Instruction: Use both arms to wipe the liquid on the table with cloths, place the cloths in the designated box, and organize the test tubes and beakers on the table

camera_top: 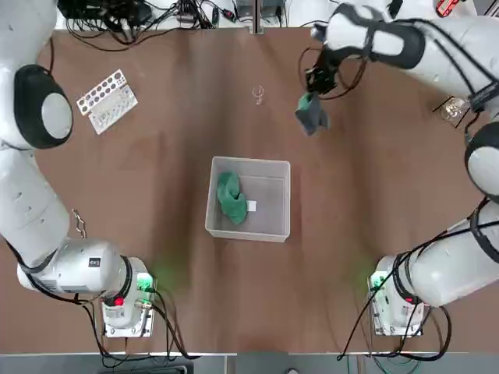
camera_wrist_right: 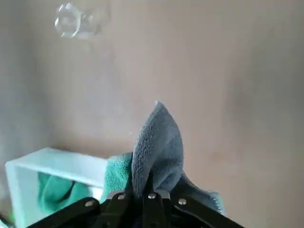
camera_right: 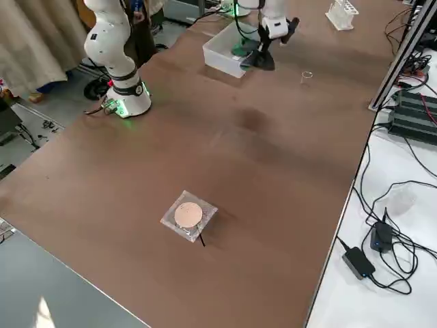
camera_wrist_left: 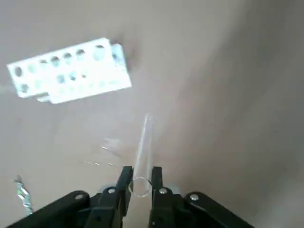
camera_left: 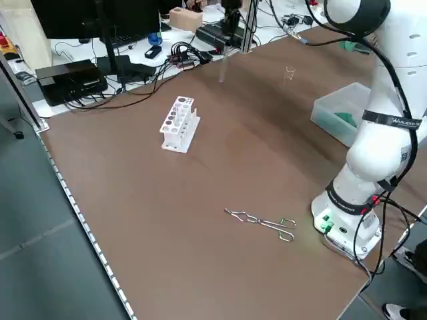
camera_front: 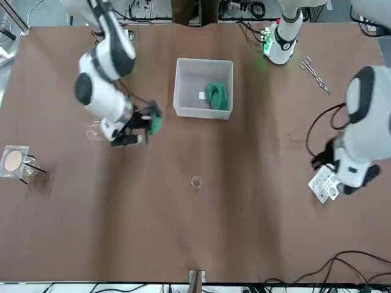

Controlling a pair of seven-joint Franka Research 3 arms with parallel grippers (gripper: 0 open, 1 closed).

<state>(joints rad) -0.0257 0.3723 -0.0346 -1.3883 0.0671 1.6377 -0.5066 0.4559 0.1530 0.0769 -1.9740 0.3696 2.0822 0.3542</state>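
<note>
We find no legible text, brand, number or sign in any view. White label (camera_top: 251, 206) in box (camera_top: 269, 179): too small for us to read. Markings on black band (camera_left: 391, 120) of left arm (camera_left: 373, 150): likewise unreadable.

A crumpled green cloth (camera_top: 232, 197) lay in the rectangular translucent plastic box (camera_top: 269, 227). A grey-and-green cloth (camera_wrist_right: 164, 142) was pinched by the right jaws, a clear glass test tube (camera_wrist_left: 144, 152) by the left jaws. A small clear glass beaker (camera_top: 258, 94) was seen on the counter (camera_top: 327, 273).
</note>
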